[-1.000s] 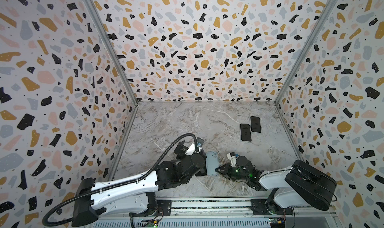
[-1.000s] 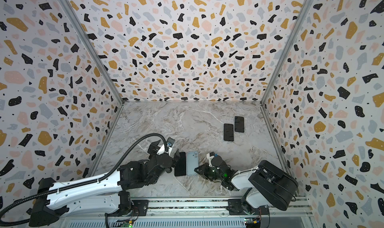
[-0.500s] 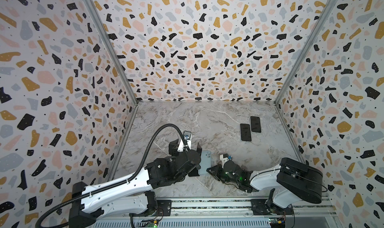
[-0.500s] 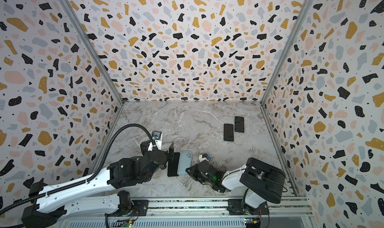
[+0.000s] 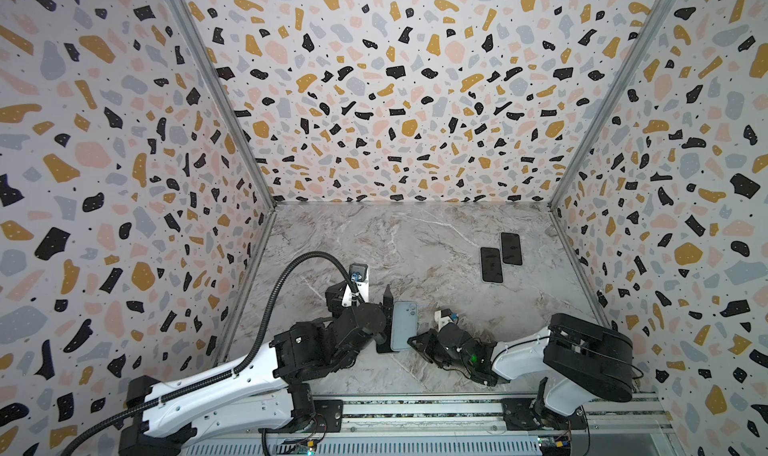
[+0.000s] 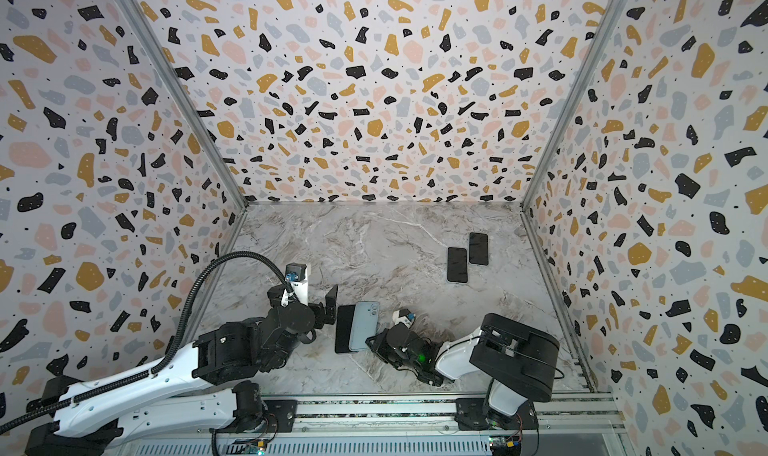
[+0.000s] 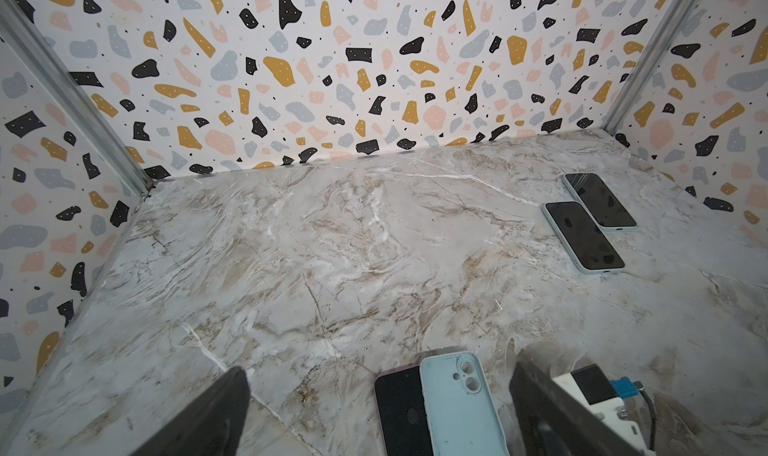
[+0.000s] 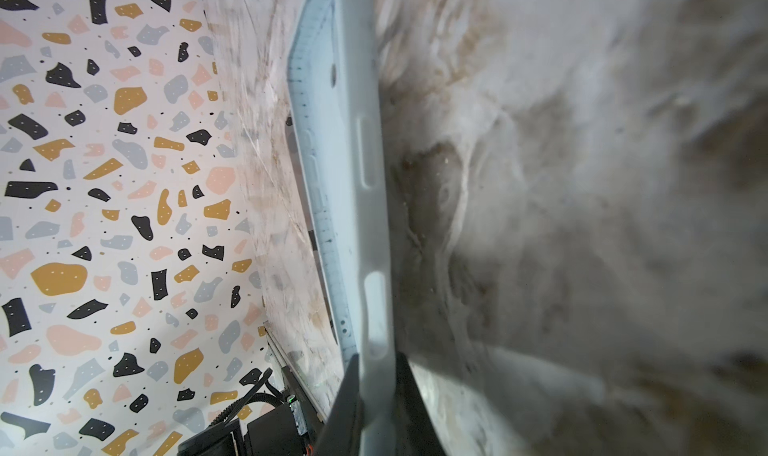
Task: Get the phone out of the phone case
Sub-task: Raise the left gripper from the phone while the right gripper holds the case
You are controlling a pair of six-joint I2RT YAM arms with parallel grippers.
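The light blue phone case lies open side up near the front of the marble floor, its camera cut-outs at the far end. A dark phone lies flat beside it on the left, partly under the case's edge. My right gripper is shut on the case's near right edge. In the right wrist view the case's side with its button bumps runs away from the jaws. My left gripper is open just left of the phone and holds nothing.
Two more dark-screened phones lie side by side at the back right of the floor. Speckled walls close in the left, back and right sides. The arms' rail runs along the front.
The right gripper has moved left with the case, and the phone has slid left too. The left arm has drawn back to the left, still open.
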